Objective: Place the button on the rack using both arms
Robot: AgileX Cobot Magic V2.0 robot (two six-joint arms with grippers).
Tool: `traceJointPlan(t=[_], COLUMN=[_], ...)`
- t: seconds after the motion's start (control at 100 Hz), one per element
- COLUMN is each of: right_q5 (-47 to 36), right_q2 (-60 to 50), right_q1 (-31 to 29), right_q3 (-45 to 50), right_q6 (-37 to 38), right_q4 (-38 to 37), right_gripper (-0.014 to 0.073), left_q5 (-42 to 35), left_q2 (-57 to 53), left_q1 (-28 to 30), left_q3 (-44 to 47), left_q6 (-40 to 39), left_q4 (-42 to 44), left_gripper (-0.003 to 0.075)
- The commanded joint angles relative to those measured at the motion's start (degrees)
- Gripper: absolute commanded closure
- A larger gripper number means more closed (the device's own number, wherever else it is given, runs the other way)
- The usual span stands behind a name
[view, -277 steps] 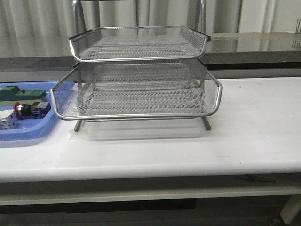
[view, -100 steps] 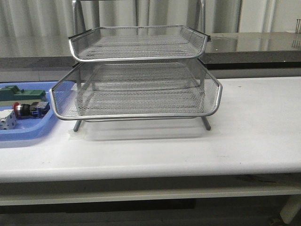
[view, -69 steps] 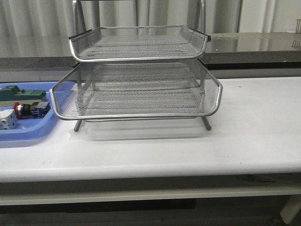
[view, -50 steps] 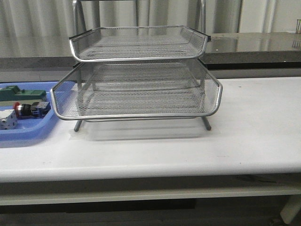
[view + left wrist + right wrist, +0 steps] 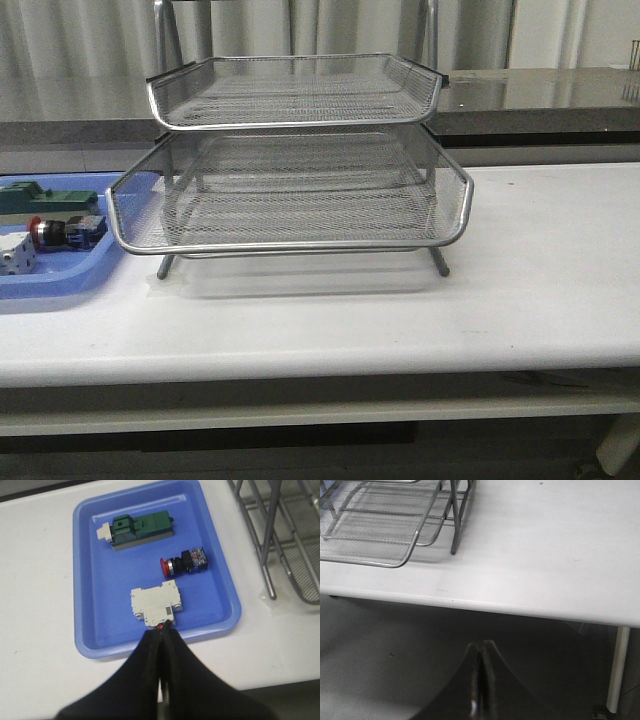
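The left gripper (image 5: 161, 630) is hanging with its fingers pressed together, gripping nothing, above the near rim of the blue tray (image 5: 222, 582), just over the white switch (image 5: 156, 602). The button (image 5: 184, 563) is lying on its side in the tray, toward the rim nearest the rack (image 5: 300, 170), between the switch and the green block (image 5: 140, 528). The right gripper (image 5: 479, 652) is likewise sitting closed and empty, out past the worktop's (image 5: 545, 555) front edge.
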Motion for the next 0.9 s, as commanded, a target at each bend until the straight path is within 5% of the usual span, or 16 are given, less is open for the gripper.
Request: traceJointPlan(t=[0.0, 0.23, 0.31, 0.58, 0.89], right_q5=[-3.95, -3.95, -3.95, -3.95, -3.95], right_q2=[0.61, 0.61, 0.61, 0.61, 0.61], right_q1=[-0.13, -0.13, -0.13, -0.13, -0.13], right_q3=[-1.81, -1.81, -1.81, -1.81, -1.81], right_q6=[0.01, 0.01, 0.01, 0.01, 0.01], right_q4=[0.47, 0.47, 0.47, 0.47, 0.47], right_gripper=[0.0664, 0.0664, 0.0664, 0.0664, 0.0664], left_q5=[-1.03, 1.57, 1.71, 1.36, -5.98], left_q2=[3.85, 12.60, 13.59, 13.68, 13.68], left_q1=[0.00, 0.00, 0.00, 0.00, 0.00], left_q3=[-4.98, -9.29, -9.70, -9.70, -9.70], left_q6=[4.08, 11.16, 11.46, 13.36, 18.28], left_q4=[0.39, -1.66, -1.66, -1.66, -4.23], left_gripper=[0.0741, 0.0733, 0.0676, 0.0196, 0.0193])
